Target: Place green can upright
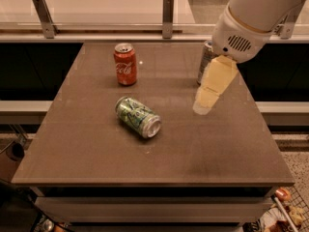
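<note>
The green can (138,116) lies on its side near the middle of the brown table (96,153), its silver end pointing to the front right. My gripper (206,100) hangs above the table to the right of the can, apart from it, at the end of the white arm (256,18) that comes in from the upper right. The gripper holds nothing that I can see.
A red cola can (125,64) stands upright at the back left. A slim silver-grey can (204,62) stands at the back right, partly hidden behind my arm. A counter with metal rail posts (167,16) runs behind the table.
</note>
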Motion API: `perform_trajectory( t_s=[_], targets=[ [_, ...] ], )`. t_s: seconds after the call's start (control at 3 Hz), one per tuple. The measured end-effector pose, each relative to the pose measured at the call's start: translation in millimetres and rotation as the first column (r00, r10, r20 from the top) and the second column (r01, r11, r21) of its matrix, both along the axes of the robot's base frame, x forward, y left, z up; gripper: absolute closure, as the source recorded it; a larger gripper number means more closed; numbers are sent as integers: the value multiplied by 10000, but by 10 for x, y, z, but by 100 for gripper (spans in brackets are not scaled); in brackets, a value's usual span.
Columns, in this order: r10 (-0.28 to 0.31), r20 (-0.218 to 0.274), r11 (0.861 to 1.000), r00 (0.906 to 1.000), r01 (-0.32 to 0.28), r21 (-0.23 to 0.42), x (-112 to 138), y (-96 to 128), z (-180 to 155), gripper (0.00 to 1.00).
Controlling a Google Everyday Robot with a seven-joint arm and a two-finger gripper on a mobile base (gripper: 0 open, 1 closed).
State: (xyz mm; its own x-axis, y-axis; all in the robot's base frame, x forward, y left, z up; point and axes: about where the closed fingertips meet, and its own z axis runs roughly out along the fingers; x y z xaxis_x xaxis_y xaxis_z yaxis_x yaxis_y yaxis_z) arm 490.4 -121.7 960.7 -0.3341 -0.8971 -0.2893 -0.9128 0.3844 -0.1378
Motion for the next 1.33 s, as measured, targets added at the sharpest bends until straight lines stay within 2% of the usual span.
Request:
perform_trajectory(
  t_s=[0.33, 0.67, 1.0, 1.33],
  targets=[
    [-228, -802, 9993, 9965, 204, -310, 59, 767, -318, 0],
    [-228, -801, 9993, 9965, 204, -309, 59, 767, -318, 0],
    [-270, -795, 9987, 9965, 235, -447, 145, 920, -373, 0],
    [-652, -1031, 9957, 9925, 580, -715, 214, 1092, -510, 0]
  ],
)
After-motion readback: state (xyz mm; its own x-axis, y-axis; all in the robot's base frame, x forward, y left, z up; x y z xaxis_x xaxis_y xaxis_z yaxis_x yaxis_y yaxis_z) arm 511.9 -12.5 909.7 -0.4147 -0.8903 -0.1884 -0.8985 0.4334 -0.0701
